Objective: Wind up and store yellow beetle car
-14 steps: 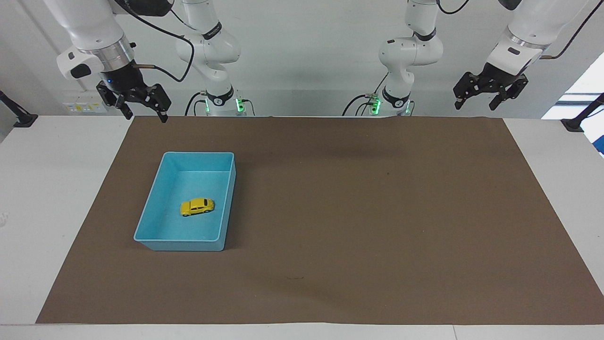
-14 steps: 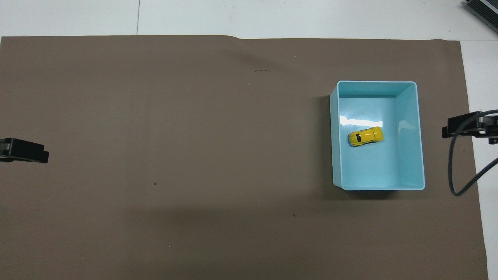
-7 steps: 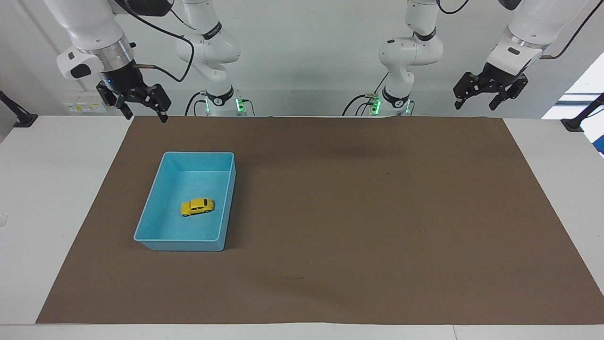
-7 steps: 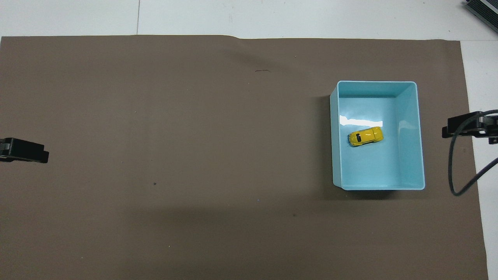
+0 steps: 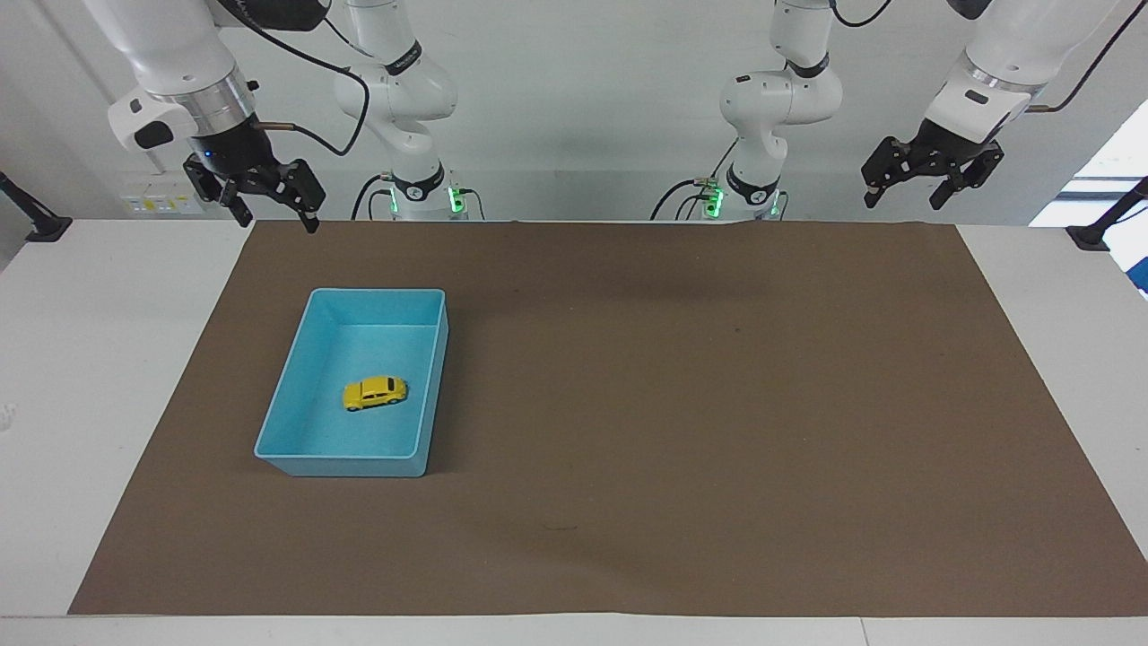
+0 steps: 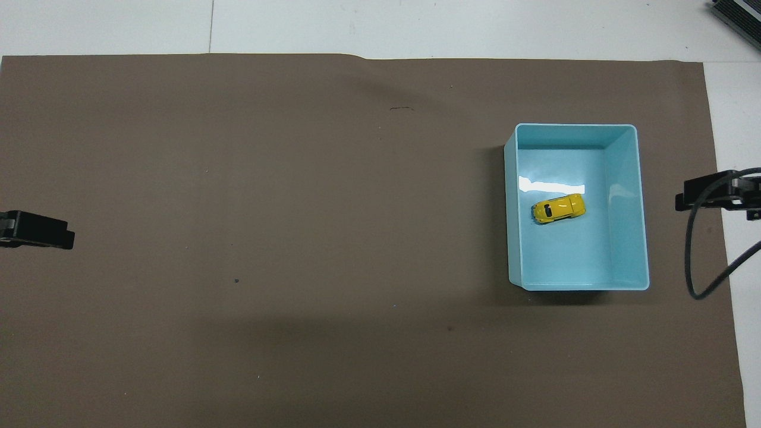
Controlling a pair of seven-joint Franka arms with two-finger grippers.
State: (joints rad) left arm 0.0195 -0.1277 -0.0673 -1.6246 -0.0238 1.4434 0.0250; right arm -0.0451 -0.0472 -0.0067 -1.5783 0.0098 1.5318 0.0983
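The yellow beetle car (image 5: pixel 375 393) (image 6: pixel 558 208) rests on its wheels inside the light-blue tray (image 5: pixel 308 460) (image 6: pixel 514 238), toward the right arm's end of the table. My right gripper (image 5: pixel 276 213) hangs open and holding nothing, high over the mat's side edge, well apart from the tray. My left gripper (image 5: pixel 901 199) hangs open with nothing in it over the left arm's end of the table. Only a tip of each gripper shows in the overhead view: the right gripper (image 6: pixel 704 191) beside the tray, the left gripper (image 6: pixel 41 230) at the mat's other end.
A brown mat (image 5: pixel 682 404) covers most of the white table (image 5: pixel 81 359). A black cable (image 6: pixel 692 261) loops down from the right arm beside the tray. Black clamp mounts (image 5: pixel 40 229) sit at the table's corners by the robots.
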